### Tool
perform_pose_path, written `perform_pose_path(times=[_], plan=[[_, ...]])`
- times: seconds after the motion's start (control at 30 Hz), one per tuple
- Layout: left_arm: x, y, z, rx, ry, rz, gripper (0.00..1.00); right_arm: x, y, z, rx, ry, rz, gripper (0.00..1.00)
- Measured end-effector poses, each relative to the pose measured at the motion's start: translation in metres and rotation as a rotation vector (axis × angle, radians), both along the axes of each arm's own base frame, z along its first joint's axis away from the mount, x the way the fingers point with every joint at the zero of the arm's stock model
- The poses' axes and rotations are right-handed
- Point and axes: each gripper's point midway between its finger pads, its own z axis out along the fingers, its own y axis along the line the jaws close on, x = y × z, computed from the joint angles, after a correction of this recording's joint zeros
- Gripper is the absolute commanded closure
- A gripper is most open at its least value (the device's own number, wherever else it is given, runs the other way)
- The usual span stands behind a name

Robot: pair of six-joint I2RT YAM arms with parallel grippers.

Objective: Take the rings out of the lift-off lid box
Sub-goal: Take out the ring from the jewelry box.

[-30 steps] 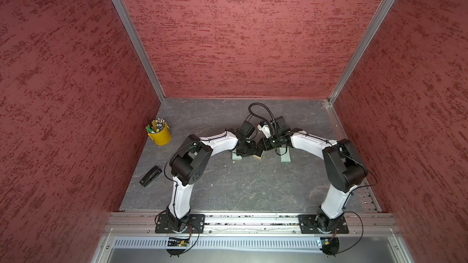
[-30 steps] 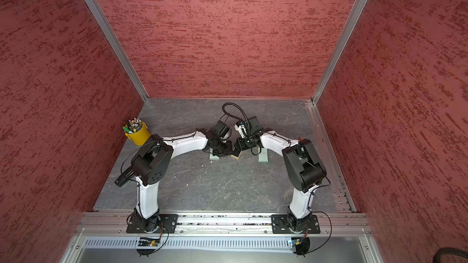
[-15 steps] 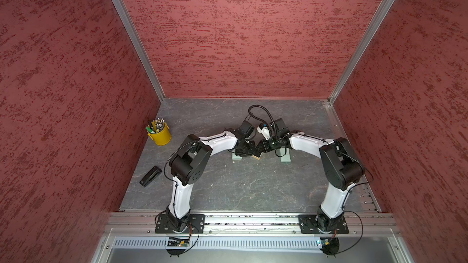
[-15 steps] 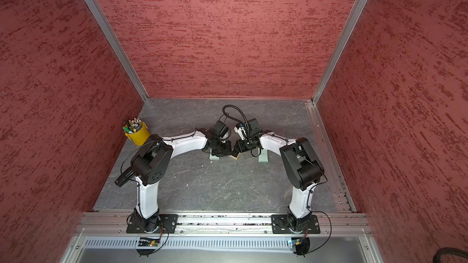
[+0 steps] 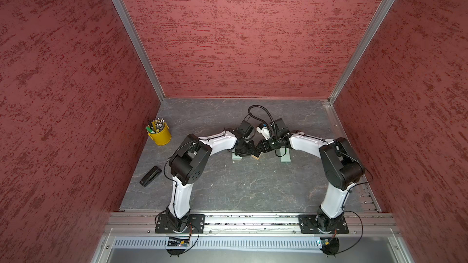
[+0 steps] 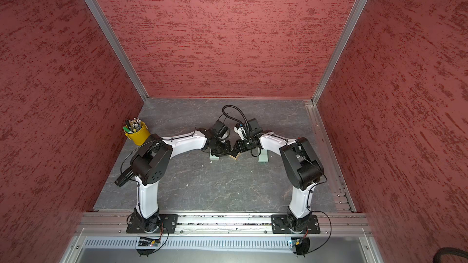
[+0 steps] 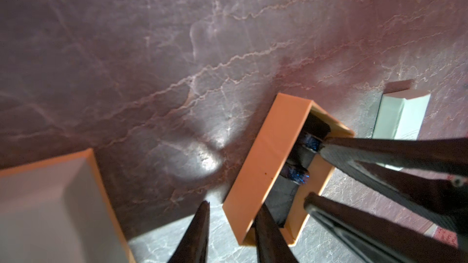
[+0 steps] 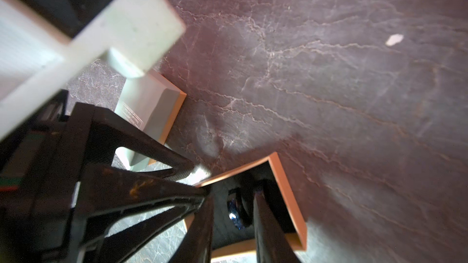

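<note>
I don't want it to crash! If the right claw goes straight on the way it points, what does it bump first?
Probably the shiny dark ring just ahead of the right claw, inside the open tan box. Depth is unclear; it may already touch.

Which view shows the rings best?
Left wrist: two rings show clearly inside the open box. Right wrist shows just one, in shadow. In both top views the box is a small tan corner; rings can't be seen.
</note>
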Motion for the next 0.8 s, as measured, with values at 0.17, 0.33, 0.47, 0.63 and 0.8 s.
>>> perform_pose_path(times=[0.17,0.33,0.47,0.63,0.8], plan=[[0.0,0.0,0.0,0.001,0.0,-0.001,0.68,-0.001,0.0,0.001,0.003,0.001,0.002,0.71],[0.0,0.0,0.0,0.002,-0.001,-0.003,0.68,-0.006,0.004,0.005,0.017,0.002,0.019,0.71],[-0.001,0.001,0.0,0.004,-0.001,-0.007,0.68,-0.008,0.007,0.005,0.019,0.003,0.03,0.72],[-0.001,0.001,-0.001,0.007,0.001,-0.01,0.67,-0.011,0.008,0.004,0.009,0.008,0.038,0.72],[-0.001,0.001,-0.001,0.008,-0.001,-0.013,0.67,-0.012,0.004,0.0,-0.02,0.013,0.028,0.72]])
